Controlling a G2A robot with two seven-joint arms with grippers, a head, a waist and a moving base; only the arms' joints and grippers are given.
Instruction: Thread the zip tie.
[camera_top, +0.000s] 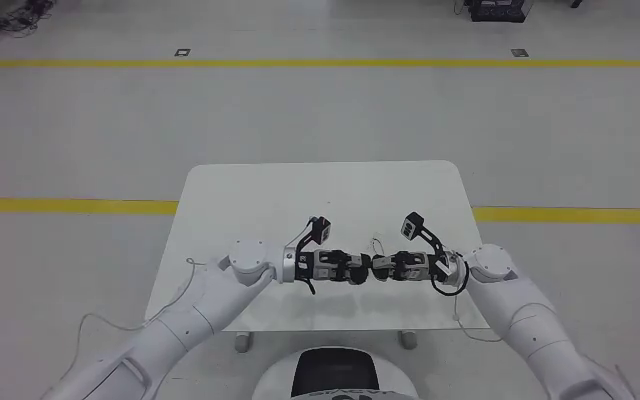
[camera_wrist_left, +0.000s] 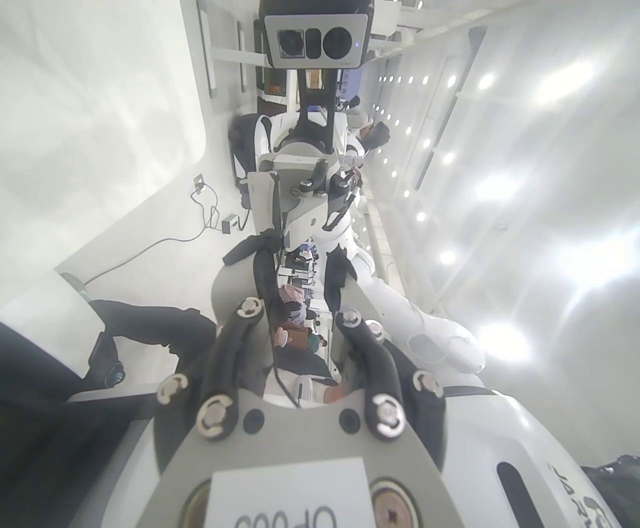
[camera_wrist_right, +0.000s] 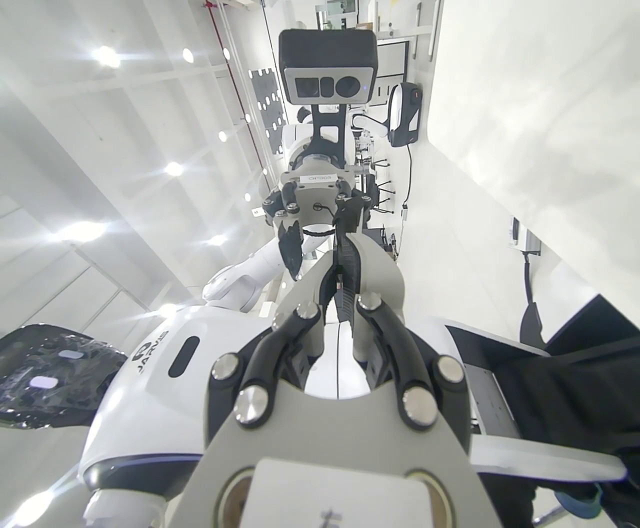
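While the right hand (camera_wrist_right: 340, 260) is pinching its fingers shut on what looks to me like the thin black zip tie (camera_wrist_right: 317, 233), the left hand (camera_wrist_right: 314, 239) is facing it tip to tip, its fingers standing well apart and gripping nothing I can make out. The tie is running across the gap between those spread fingers, up in the air where the two hands are meeting. Both hands are hanging above the near half of the white table (camera_top: 250, 200), which is standing on a pale floor (camera_top: 320, 120) crossed by yellow lines (camera_top: 320, 63).
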